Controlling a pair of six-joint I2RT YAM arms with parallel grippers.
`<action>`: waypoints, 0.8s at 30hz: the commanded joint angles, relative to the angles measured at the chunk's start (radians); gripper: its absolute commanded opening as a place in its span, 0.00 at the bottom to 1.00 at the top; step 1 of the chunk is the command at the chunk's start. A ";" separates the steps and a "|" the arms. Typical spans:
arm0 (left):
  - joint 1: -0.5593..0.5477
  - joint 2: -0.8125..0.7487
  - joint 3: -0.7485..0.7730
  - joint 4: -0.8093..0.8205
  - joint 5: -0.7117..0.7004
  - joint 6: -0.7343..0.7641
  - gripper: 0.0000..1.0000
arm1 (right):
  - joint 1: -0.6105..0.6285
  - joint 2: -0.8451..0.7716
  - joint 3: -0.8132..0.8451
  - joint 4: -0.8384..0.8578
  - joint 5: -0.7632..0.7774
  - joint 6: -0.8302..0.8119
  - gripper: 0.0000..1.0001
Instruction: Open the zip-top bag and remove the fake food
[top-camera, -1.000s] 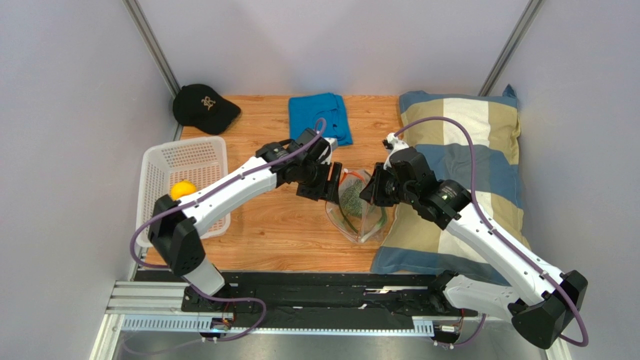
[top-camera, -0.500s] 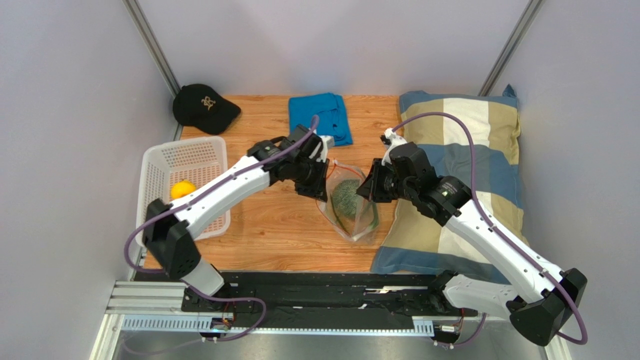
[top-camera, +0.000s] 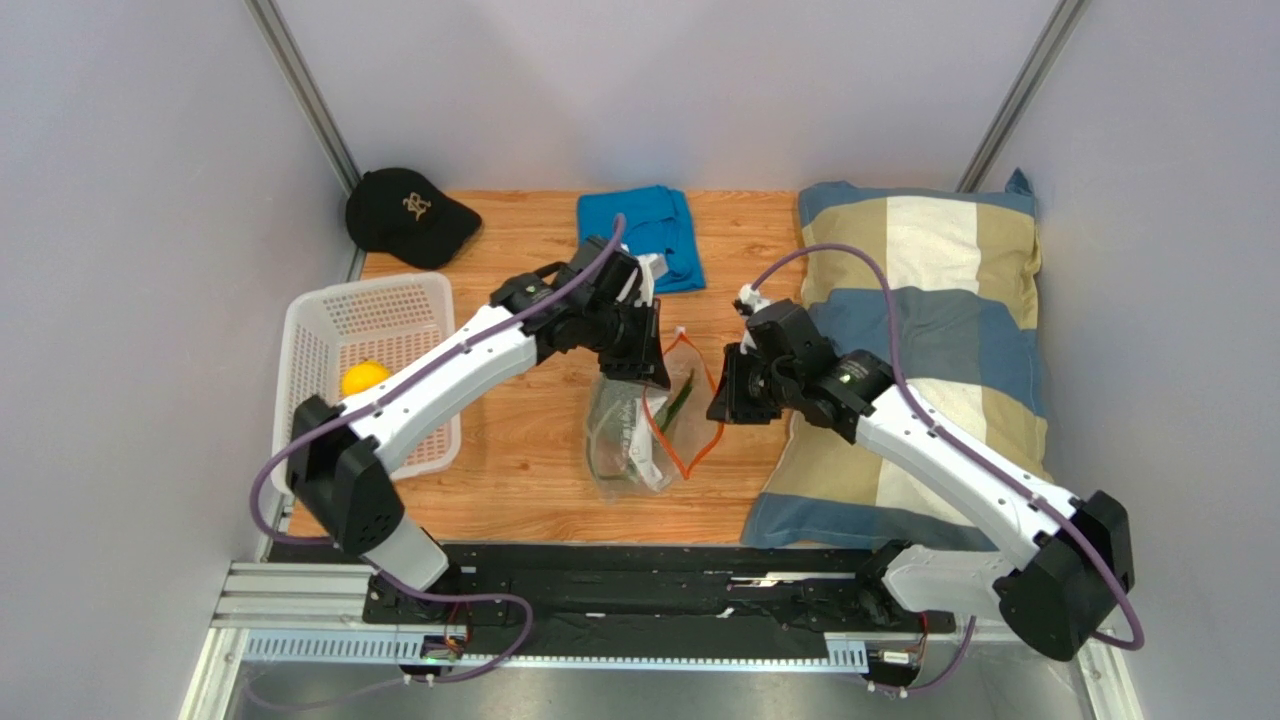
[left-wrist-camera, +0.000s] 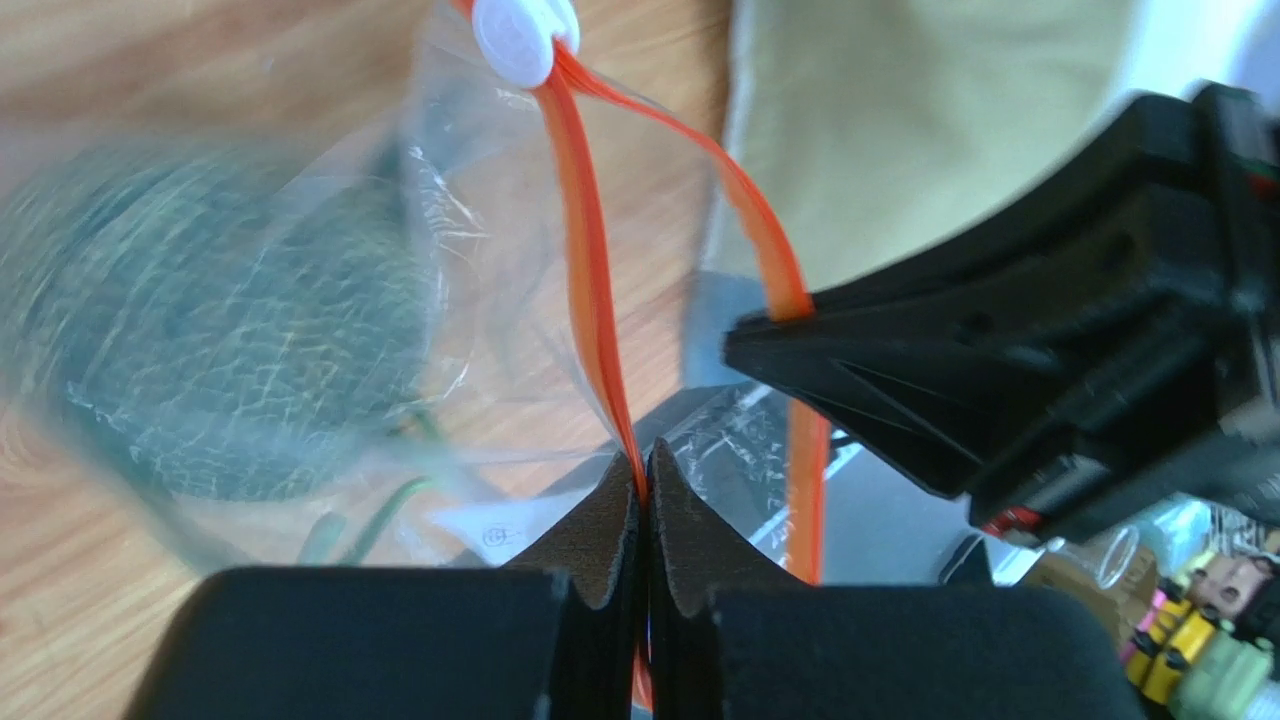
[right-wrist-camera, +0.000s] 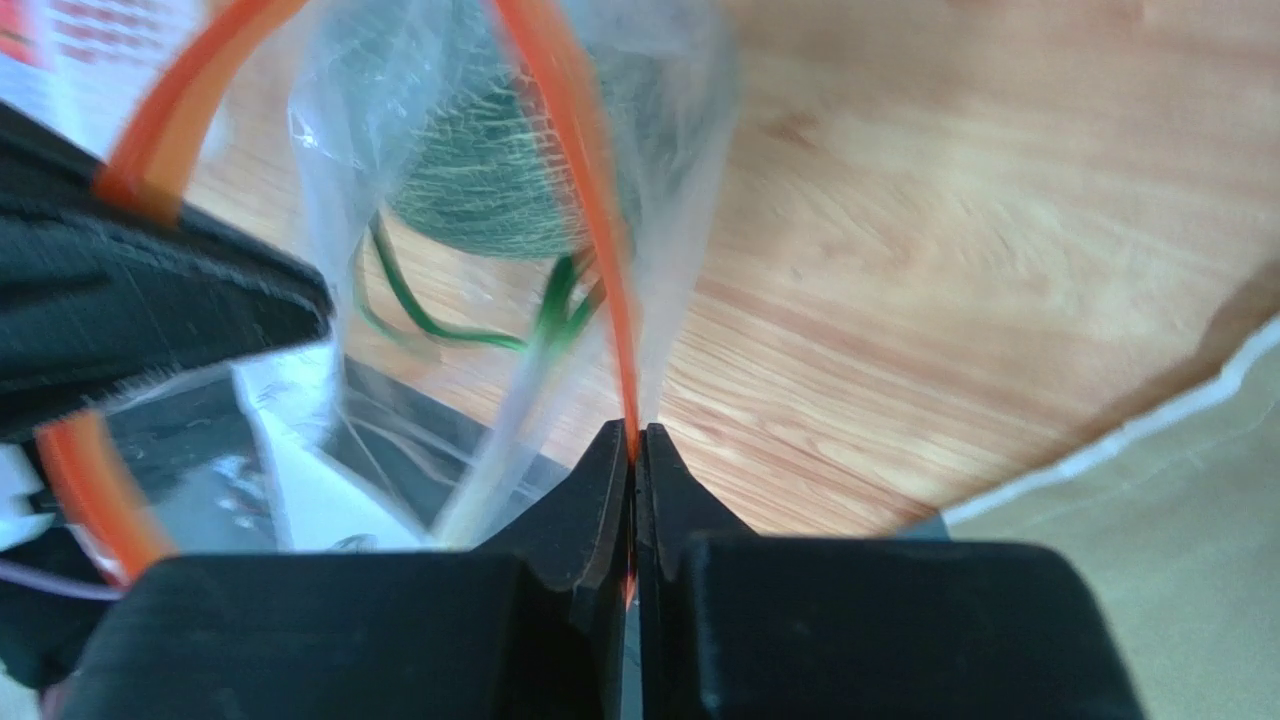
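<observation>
From the top view I see the bag (top-camera: 631, 435) mid-table between both grippers, its mouth spread. Only the wrist views show the grips: the left gripper (left-wrist-camera: 646, 473) is pinched tight on one orange strip (left-wrist-camera: 579, 225), the right gripper (right-wrist-camera: 631, 450) on the other, with the leafy ball (right-wrist-camera: 496, 188) inside. A yellow fruit (top-camera: 364, 380) sits in the basket (top-camera: 323, 323) at left. A pillow (top-camera: 932, 285) covers the right side of the wooden table (top-camera: 526, 435).

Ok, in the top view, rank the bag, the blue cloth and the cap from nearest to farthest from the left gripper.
1. The bag, pinched by the left gripper itself.
2. The blue cloth, straight behind it on the far side.
3. The cap, in the far-left corner.
</observation>
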 joint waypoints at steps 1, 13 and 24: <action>0.012 0.043 -0.022 -0.008 0.027 0.018 0.00 | -0.002 0.028 -0.050 -0.002 0.006 -0.040 0.06; 0.013 0.012 0.097 -0.020 0.068 0.213 0.00 | -0.008 0.008 0.173 -0.148 0.073 -0.205 0.67; 0.012 -0.023 0.033 0.029 0.125 0.287 0.00 | -0.102 0.159 0.313 -0.096 0.058 -0.385 0.68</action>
